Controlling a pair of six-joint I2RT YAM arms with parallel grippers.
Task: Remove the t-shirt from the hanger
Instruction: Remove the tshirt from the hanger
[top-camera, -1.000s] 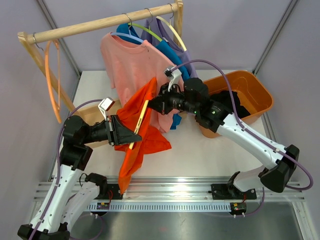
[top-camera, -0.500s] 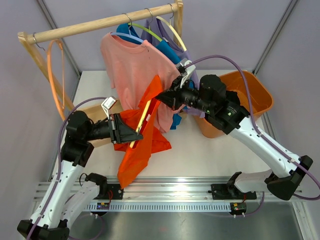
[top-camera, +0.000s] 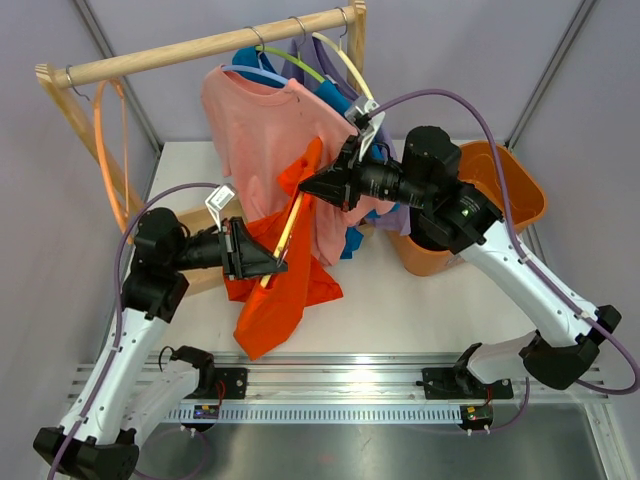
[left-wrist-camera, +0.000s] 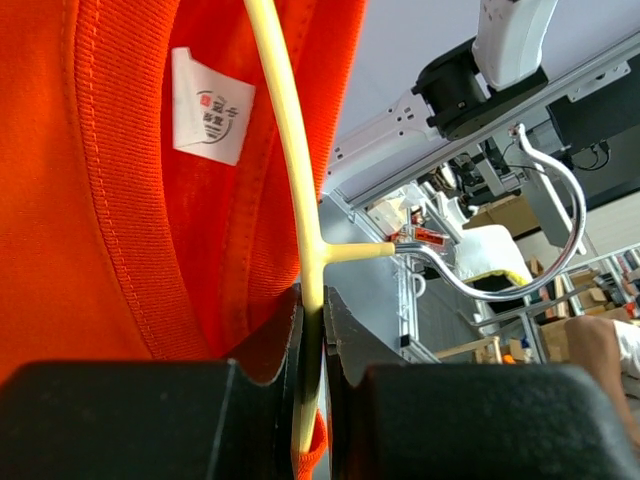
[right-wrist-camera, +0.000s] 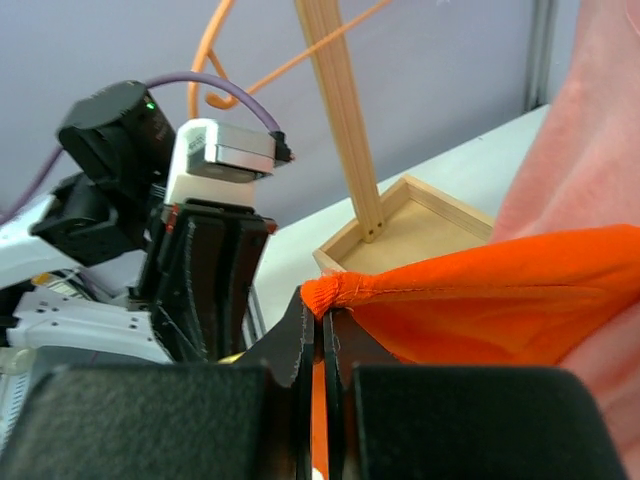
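Note:
An orange t-shirt (top-camera: 275, 300) hangs bunched on a pale yellow hanger (top-camera: 285, 235) above the table's left middle. My left gripper (top-camera: 278, 265) is shut on the hanger's yellow bar (left-wrist-camera: 290, 150), just below where its metal hook (left-wrist-camera: 520, 240) branches off. The shirt's collar and white label (left-wrist-camera: 212, 118) drape beside the bar. My right gripper (top-camera: 305, 185) is shut on a folded edge of the orange t-shirt (right-wrist-camera: 480, 300) and holds that edge up and taut, above the left gripper (right-wrist-camera: 210, 280). The lower part of the shirt dangles toward the table's near edge.
A wooden rail (top-camera: 200, 45) at the back carries a pink t-shirt (top-camera: 265, 130) and blue and purple garments (top-camera: 345, 100) right behind my grippers. An empty orange hanger (top-camera: 108, 160) hangs at the left. A wooden tray (top-camera: 190, 235) lies under the left arm. An orange bin (top-camera: 500, 190) stands at the right.
My right gripper has risen and drawn back with the shirt's edge, stretching the orange cloth upward. The left gripper with the hanger has stayed nearly in place.

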